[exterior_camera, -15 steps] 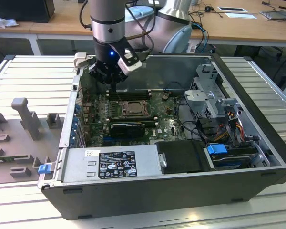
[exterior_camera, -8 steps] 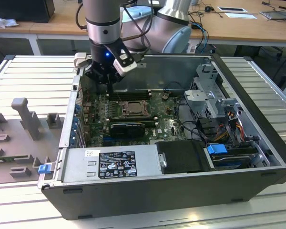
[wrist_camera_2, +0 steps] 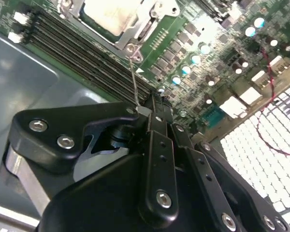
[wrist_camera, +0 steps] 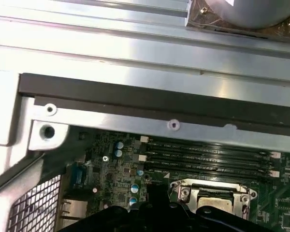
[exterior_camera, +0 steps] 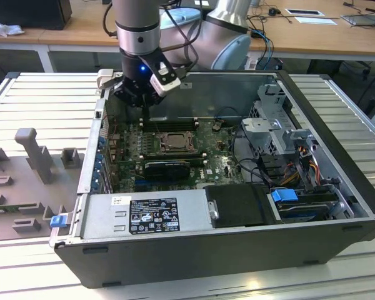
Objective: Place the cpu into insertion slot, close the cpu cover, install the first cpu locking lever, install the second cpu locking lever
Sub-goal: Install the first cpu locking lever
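In the exterior view my gripper (exterior_camera: pixel 144 114) hangs inside the open computer case, just behind the insertion slot (exterior_camera: pixel 169 142) on the green board. The cpu (wrist_camera_2: pixel 106 14) lies in the slot with its pale face up, and the cpu cover (wrist_camera_2: pixel 130 35) lies flat around it as a silver frame. A thin wire locking lever (wrist_camera_2: pixel 134 72) rises from the socket's corner to my black fingertips (wrist_camera_2: pixel 154 104). The gripper (wrist_camera_2: pixel 157 99) is shut, and the lever's free end rests against its tip. In the first wrist view the cpu (wrist_camera: pixel 215 197) sits inside the cover (wrist_camera: pixel 182 189).
Long black memory slots (wrist_camera_2: pixel 87 53) run between the socket and the case's grey wall (exterior_camera: pixel 231 94). A black card (exterior_camera: pixel 167 167) lies in front of the socket. A drive cage with cables (exterior_camera: pixel 281 134) fills the exterior view's right, and a power supply (exterior_camera: pixel 144 212) sits at the front.
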Robot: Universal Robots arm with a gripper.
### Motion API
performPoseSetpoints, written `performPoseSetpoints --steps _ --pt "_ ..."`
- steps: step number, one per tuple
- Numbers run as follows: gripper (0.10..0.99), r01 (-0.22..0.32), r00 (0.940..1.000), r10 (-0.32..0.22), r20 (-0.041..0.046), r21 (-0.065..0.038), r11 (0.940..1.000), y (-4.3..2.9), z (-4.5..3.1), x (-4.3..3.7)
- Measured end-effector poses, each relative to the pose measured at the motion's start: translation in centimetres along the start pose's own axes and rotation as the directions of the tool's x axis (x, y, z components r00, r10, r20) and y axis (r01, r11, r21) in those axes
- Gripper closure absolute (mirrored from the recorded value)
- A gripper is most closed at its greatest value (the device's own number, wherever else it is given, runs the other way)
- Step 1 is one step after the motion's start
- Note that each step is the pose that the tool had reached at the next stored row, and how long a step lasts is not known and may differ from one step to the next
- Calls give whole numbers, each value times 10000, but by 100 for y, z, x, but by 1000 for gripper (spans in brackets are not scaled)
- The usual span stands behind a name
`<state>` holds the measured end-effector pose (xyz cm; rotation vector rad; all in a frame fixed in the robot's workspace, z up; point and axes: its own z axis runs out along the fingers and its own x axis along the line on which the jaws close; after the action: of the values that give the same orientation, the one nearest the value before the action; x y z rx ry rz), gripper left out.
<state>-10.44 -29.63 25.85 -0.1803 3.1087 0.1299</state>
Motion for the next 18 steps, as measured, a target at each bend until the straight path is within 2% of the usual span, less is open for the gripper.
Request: performPoseSetpoints --steps 4,7,10,13,14,18 --pt "980 -60 10000 60 4 2 10000 -13 19 -124" --pt "980 -96 10000 96 6 2 10000 -39 49 -349" --pt "980 -149 9999 149 11 -1 9999 -52 71 -454" --pt "980 -338 9994 338 34 -62 9994 -56 91 -471" --pt "980 -521 9986 521 47 -57 9986 -57 107 -471" --pt "980 -567 9984 568 44 -56 9984 -62 182 -497"
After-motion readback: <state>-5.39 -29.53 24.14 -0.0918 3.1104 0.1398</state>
